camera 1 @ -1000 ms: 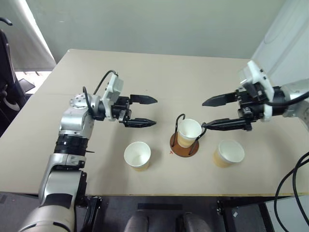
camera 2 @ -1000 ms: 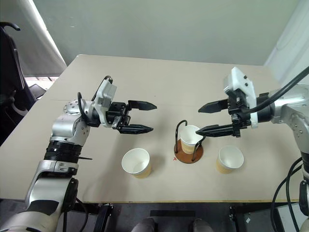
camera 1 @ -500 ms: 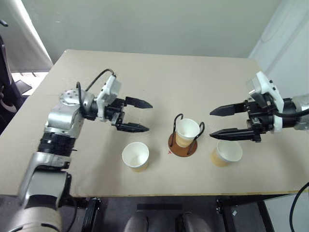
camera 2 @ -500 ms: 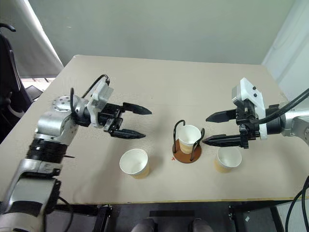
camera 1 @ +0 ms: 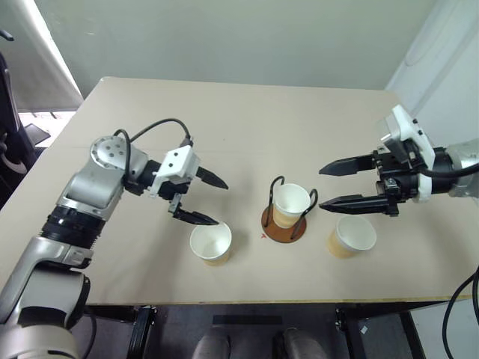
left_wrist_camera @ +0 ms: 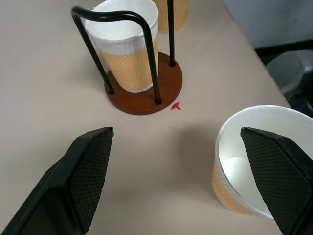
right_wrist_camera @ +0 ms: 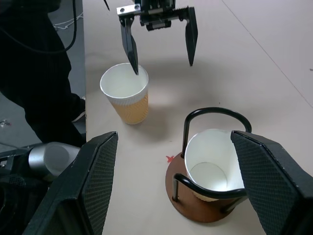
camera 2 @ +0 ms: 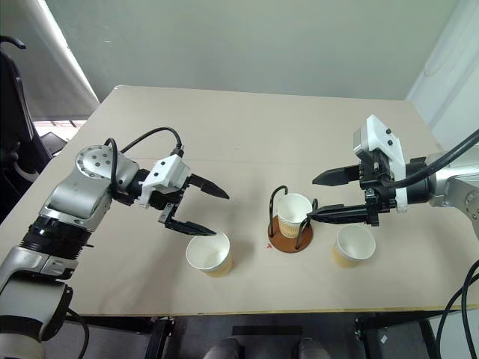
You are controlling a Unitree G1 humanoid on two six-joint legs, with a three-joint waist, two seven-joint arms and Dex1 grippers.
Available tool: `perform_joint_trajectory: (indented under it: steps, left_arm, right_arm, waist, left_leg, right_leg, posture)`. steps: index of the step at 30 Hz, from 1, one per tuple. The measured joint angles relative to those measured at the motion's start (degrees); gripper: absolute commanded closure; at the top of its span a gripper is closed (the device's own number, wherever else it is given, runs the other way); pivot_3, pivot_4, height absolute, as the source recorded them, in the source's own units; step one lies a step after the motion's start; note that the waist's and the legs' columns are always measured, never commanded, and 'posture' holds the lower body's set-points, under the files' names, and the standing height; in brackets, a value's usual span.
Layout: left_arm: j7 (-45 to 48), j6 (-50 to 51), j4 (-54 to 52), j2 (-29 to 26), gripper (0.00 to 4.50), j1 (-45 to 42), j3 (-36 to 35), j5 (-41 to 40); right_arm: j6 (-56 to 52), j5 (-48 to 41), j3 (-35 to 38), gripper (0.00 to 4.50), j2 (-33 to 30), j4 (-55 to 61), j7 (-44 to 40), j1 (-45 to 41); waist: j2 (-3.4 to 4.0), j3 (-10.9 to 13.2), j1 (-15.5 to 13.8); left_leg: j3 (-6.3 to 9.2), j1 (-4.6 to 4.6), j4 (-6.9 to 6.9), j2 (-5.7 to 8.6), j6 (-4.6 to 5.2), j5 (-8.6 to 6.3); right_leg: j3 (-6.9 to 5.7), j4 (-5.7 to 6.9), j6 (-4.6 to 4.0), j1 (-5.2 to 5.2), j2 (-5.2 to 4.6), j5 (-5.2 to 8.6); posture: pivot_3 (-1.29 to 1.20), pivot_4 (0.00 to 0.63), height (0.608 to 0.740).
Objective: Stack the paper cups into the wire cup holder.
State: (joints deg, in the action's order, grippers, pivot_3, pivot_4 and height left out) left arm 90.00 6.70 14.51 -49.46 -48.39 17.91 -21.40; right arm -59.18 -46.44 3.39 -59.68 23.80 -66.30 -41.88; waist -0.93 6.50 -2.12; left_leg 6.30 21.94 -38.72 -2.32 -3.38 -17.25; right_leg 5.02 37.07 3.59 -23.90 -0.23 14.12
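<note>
Nearest, two loose paper cups (camera 1: 210, 241) (camera 1: 352, 236) stand at seven and four o'clock of the wire cup holder (camera 1: 285, 222), which holds the third cup (camera 1: 290, 203). Left gripper (camera 1: 206, 200) tilts down over the near-left cup, fingers wide, empty. Right gripper (camera 1: 328, 186) hovers by the holder, part open, empty.

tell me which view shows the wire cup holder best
The left wrist view: the wire cup holder appears close up, its brown base, one black loop and the cup inside all plain. The right wrist view looks down into it from above. The eye views show it small, mid-table between the two loose cups.
</note>
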Motion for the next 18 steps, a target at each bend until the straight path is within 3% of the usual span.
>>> perform_joint_trajectory:
  steps: [14, 18]
  left_arm:
    - [0.27, -2.86, -2.4, -0.01, 0.0, 1.29, 0.9, 1.21]
    - [0.29, -5.94, -3.11, -0.55, 0.86, 2.41, 2.15, 1.2]
  right_arm:
    - [-0.83, -4.55, 0.15, 0.78, 0.22, 0.58, 0.85, -2.06]
    - [-0.35, -4.47, -0.14, 0.76, 0.81, -0.12, 1.03, -2.86]
  waist:
    - [0.0, 0.0, 0.15]
    - [0.0, 0.0, 0.18]
  left_leg:
    - [0.05, 0.0, 0.01, 0.03, 0.0, 0.0]
    - [0.05, 0.0, 0.02, 0.04, 0.01, 0.0]
  right_leg:
    - [0.01, 0.0, 0.0, 0.0, -0.02, 0.0]
    - [0.02, 0.0, 0.0, 0.0, -0.03, 0.0]
  posture:
    - [0.0, 0.15, 0.74]
    - [0.0, 0.15, 0.74]
